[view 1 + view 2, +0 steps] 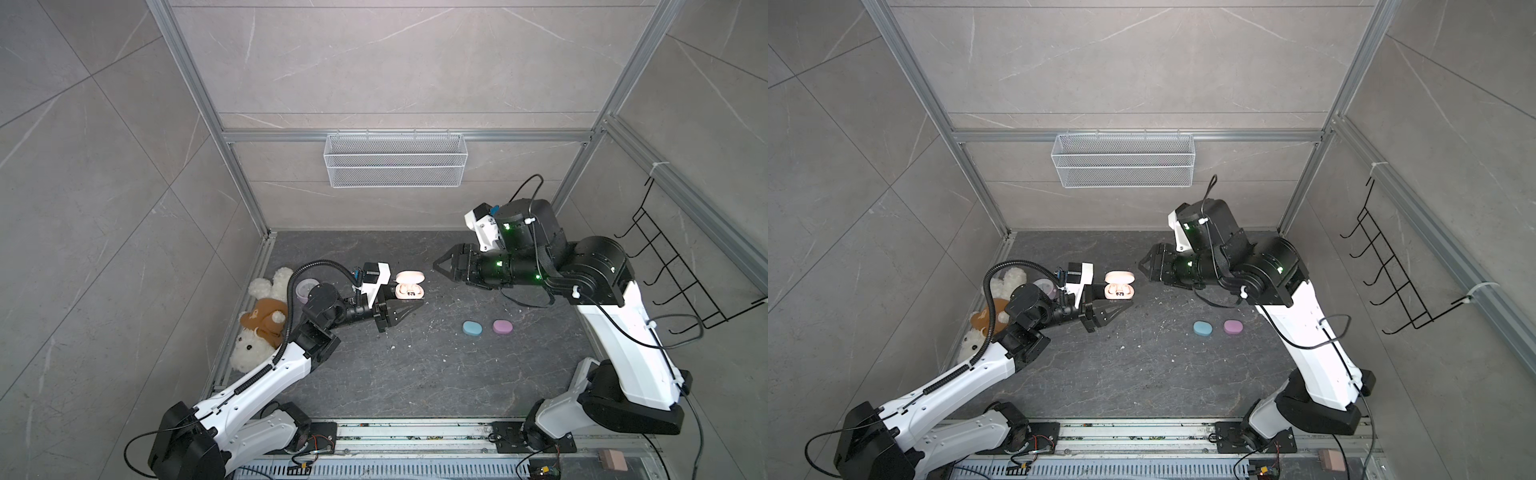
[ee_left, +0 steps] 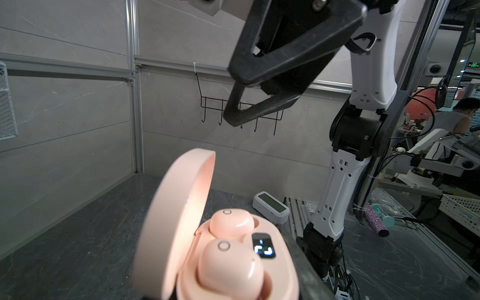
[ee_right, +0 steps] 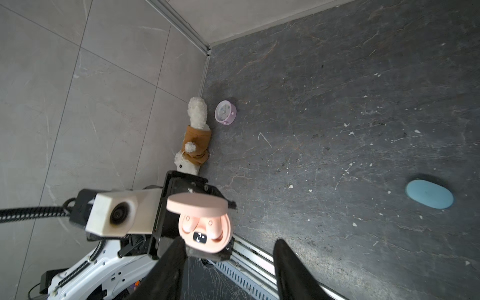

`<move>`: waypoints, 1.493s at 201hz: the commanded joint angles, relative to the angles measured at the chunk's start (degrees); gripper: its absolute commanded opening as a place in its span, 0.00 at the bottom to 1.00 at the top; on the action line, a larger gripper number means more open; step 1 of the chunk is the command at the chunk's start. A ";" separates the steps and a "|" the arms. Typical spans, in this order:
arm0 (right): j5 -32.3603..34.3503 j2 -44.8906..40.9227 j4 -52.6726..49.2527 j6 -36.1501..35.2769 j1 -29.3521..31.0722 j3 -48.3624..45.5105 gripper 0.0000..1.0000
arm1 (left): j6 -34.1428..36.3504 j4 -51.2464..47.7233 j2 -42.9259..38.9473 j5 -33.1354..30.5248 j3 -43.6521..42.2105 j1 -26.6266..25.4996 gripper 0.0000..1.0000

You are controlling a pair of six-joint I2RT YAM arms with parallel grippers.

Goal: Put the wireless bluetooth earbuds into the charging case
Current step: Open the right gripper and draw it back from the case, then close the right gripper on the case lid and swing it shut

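Left fingers (image 1: 403, 311) clamp the open peach-pink oval plastic case (image 1: 409, 291), two tiny pink plastic buds (image 2: 230, 265) inside. Right fingers (image 3: 291, 270), apart, should push its lid (image 2: 176, 207) shut gently.

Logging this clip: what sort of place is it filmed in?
Probably a robot test cell in a lab: tile-look walls on a metal frame, two robot arms mounted on a rail, and workbenches with a person beyond the frame.
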 commanded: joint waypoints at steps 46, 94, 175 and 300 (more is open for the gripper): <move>-8.13 12.96 -7.94 -4.77 -1.48 15.12 0.55 | 3.91 -2.51 -3.57 2.82 0.37 -0.83 0.20; -10.11 14.85 -9.98 -6.39 -0.56 18.29 0.54 | 3.90 -2.24 -3.11 2.80 0.76 -0.86 0.20; -9.78 15.02 -12.64 -7.10 3.19 19.42 0.52 | 4.61 -3.06 -2.03 1.93 1.94 -0.85 0.20; -6.58 14.57 -15.97 -5.35 7.96 17.74 0.48 | 5.41 -4.24 -2.60 1.08 2.30 -0.86 0.20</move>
